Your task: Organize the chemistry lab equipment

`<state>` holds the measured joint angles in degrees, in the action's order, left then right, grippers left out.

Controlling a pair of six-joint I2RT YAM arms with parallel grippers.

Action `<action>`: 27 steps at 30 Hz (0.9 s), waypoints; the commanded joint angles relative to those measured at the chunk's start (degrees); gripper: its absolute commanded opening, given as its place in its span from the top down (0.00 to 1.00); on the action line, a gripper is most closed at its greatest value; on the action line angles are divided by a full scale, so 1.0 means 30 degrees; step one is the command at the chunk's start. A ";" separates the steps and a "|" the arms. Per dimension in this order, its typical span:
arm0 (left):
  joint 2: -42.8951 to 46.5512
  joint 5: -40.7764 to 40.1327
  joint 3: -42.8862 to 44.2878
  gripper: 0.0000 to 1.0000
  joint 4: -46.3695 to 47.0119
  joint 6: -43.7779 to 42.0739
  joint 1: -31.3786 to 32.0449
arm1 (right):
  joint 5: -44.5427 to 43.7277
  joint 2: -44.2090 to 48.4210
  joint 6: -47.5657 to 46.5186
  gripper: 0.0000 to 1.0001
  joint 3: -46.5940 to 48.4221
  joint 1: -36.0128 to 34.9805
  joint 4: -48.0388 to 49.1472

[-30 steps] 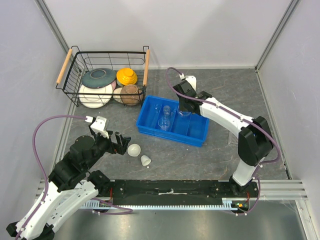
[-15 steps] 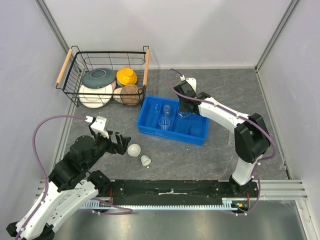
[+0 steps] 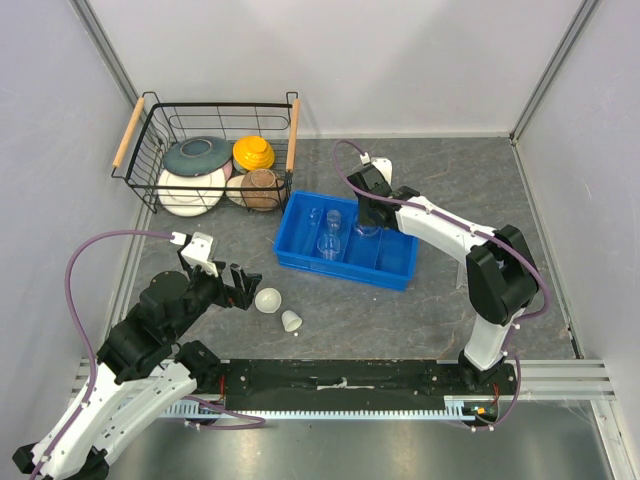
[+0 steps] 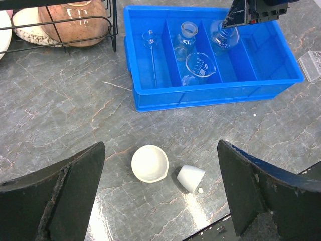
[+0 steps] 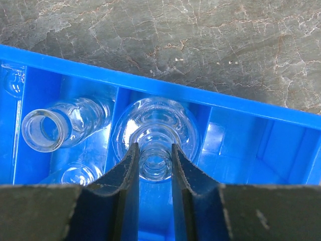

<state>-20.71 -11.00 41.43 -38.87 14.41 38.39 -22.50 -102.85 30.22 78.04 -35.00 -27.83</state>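
Table: one grey stone-patterned table (image 3: 480, 170) bearing everything.
Wire basket: one wire basket (image 3: 220, 103) at the far left, holding at least four coloured dishes; it stands just beside the tray's far-left corner.
Tray: one blue tray (image 4: 215, 96) with four compartments, mid-table.
Glassware in tray: four pieces. A small glass piece (image 4: 149, 37) is in the left compartment as the left wrist view shows it, a bottle (image 4: 185, 42) and a beaker (image 4: 199, 65) share the second, and a flask (image 5: 155, 123) stands upright in the third.
Right gripper: the right gripper (image 5: 154, 153) reaches down into the tray, its fingers clamped on either side of the flask's neck.
Left gripper: the left gripper (image 4: 160, 198) is spread wide above the table, holding nothing.
White pieces: two, on the bare table between the left gripper's fingers and near the tray's front wall: a white bowl (image 4: 149, 163) upright and a white cup (image 4: 191, 177) on its side, just beside each other.
Rack: one clear gridded rack (image 4: 312, 66), cut by the picture's edge, beside the tray's right end.
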 commanded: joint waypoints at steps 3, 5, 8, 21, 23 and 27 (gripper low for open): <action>-0.0069 -0.0258 -0.0011 0.00 0.0506 -0.0411 0.0035 | -0.0205 0.1409 0.0065 0.65 0.0002 0.0154 0.0168; -0.0070 -0.0257 -0.0011 0.00 0.0507 -0.0410 0.0035 | -0.0059 0.1586 -0.0023 0.58 0.0294 0.0154 -0.0125; -0.0099 -0.0257 0.0018 0.00 0.0535 -0.0410 0.0035 | 0.0030 0.1821 -0.0140 0.56 0.0588 0.0125 -0.0477; -0.0099 -0.0257 0.0018 0.00 0.0477 -0.0410 0.0035 | -0.0116 0.4220 -0.0374 0.52 0.1231 -0.1775 -0.1528; -0.0157 -0.0257 0.0018 0.00 0.0506 -0.0410 0.0035 | -0.0379 0.4545 -0.0667 0.52 0.1437 -0.3239 -0.1940; -0.0099 -0.0315 -0.0011 0.00 0.0478 -0.0411 0.0035 | -0.0792 0.5043 -0.0815 0.52 0.1003 -0.5935 -0.2733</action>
<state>-20.73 -11.00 41.43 -38.87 14.39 38.39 -23.53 -90.98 29.06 80.01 -46.11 -33.45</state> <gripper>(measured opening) 0.995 0.481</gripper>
